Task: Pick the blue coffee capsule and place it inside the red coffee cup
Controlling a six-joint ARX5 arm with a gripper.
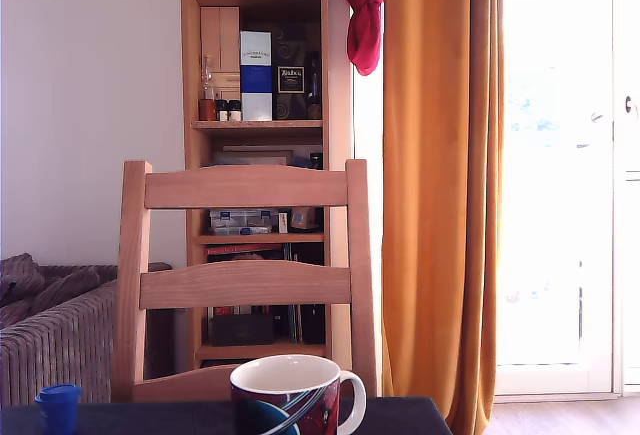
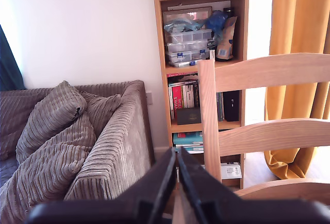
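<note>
Sitting upright, small bright blue coffee capsule [image 1: 58, 405].

Home living room, grey corduroy sofa [image 2: 77, 141], wooden bookshelf [image 1: 258, 155], wooden chair [image 1: 245, 285], orange curtains [image 1: 440, 185]

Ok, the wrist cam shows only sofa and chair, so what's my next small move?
Probably tilt the pincer down toward the table. Its fingers look closed and empty, aimed at the room. The blue coffee capsule sits at the exterior view's left, apart from the red coffee cup.
</note>
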